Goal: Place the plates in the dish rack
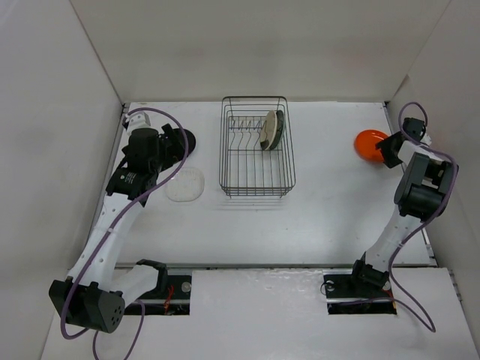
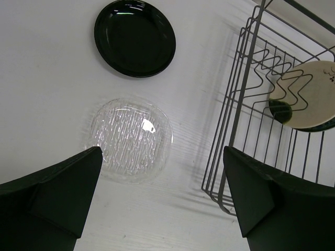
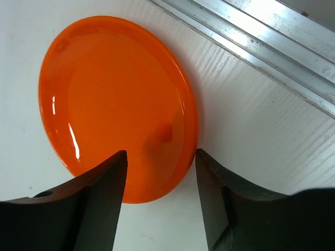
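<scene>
The black wire dish rack (image 1: 257, 187) stands at the table's middle back, with a cream plate (image 1: 269, 130) and a dark teal plate (image 1: 279, 129) upright in its tines. A clear plate (image 1: 185, 184) lies flat left of the rack, and a black plate (image 1: 187, 140) lies beyond it, partly hidden by the left arm. My left gripper (image 2: 162, 178) is open above the table to the left of the rack (image 2: 230, 157). The orange plate (image 3: 115, 104) lies flat at the far right. My right gripper (image 3: 161, 159) is open, its jaws straddling the plate's near edge.
A metal rail (image 3: 261, 42) runs along the table's right edge just beyond the orange plate. White walls enclose the table on the left, back and right. The black plate (image 2: 135, 37) lies close to the clear one.
</scene>
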Robot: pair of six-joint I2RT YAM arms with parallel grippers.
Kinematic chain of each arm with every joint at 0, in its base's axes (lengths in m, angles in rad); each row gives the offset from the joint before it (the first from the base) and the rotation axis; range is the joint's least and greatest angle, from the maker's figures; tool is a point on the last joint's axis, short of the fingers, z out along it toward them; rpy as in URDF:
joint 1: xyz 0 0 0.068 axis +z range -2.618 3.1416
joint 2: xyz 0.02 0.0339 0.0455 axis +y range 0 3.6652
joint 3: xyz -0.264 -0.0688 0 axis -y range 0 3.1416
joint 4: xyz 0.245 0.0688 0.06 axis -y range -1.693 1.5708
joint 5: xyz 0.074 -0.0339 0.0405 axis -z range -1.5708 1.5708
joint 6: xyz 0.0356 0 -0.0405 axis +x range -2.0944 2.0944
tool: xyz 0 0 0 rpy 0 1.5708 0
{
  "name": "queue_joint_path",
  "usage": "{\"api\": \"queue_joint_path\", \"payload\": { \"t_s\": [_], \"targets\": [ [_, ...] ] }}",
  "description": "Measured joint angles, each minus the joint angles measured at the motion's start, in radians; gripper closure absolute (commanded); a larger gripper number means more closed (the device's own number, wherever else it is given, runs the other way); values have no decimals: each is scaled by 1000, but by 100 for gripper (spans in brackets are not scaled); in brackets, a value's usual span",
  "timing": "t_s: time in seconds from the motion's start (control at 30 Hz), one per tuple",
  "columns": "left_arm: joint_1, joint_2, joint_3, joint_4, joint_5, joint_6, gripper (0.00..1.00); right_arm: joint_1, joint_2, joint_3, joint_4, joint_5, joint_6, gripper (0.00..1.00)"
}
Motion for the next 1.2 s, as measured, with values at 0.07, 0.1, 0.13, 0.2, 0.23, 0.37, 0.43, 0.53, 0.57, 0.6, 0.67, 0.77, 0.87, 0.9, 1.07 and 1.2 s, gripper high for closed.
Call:
{"api": "queue_joint_path", "payload": {
  "t_s": [0.07, 0.1, 0.13, 0.2, 0.23, 0.37, 0.43, 0.53, 0.57, 0.6, 0.67, 0.77, 0.87, 0.9, 1.07, 1.2],
  "targets": [
    [0, 0, 2, -2, 0, 0, 0, 14, 26, 44, -43, 23, -3, 40],
    [0, 2, 3, -3, -1, 0, 0, 22, 38, 60, -58, 31, -4, 40],
    [0, 2, 3, -3, -2, 0, 0, 27, 43, 69, -70, 38, -4, 38],
    [0, 5, 3, -5, -3, 0, 0, 38, 49, 75, -89, 47, -5, 38],
    [0, 6, 3, -6, -4, 0, 0, 42, 49, 76, -101, 50, -6, 40],
    [0, 9, 3, -7, -6, 0, 0, 43, 63, 111, -154, 58, -8, 41],
    [0, 10, 3, -7, -6, 0, 0, 42, 82, 140, -172, 65, -10, 46],
    [0, 10, 3, -7, -8, 0, 0, 42, 101, 166, -192, 74, -15, 60],
    [0, 10, 3, -8, -10, 0, 0, 42, 106, 172, -201, 75, -19, 65],
    [0, 10, 3, -8, -12, 0, 0, 42, 109, 177, -207, 77, -22, 66],
    [0, 10, 3, -10, -15, 0, 0, 42, 116, 189, -223, 80, -27, 69],
    [0, 10, 3, -14, -17, 0, 0, 42, 139, 229, -244, 86, -30, 89],
    [0, 10, 3, -15, -20, 0, 0, 40, 152, 273, -249, 75, -36, 100],
    [0, 10, 3, -15, -22, 0, 0, 40, 156, 285, -250, 74, -36, 100],
    [0, 10, 3, -15, -30, 0, 0, 41, 161, 296, -252, 70, -42, 100],
    [0, 10, 3, -15, -37, 0, 0, 43, 130, 256, -227, 51, -47, 100]
  ]
}}
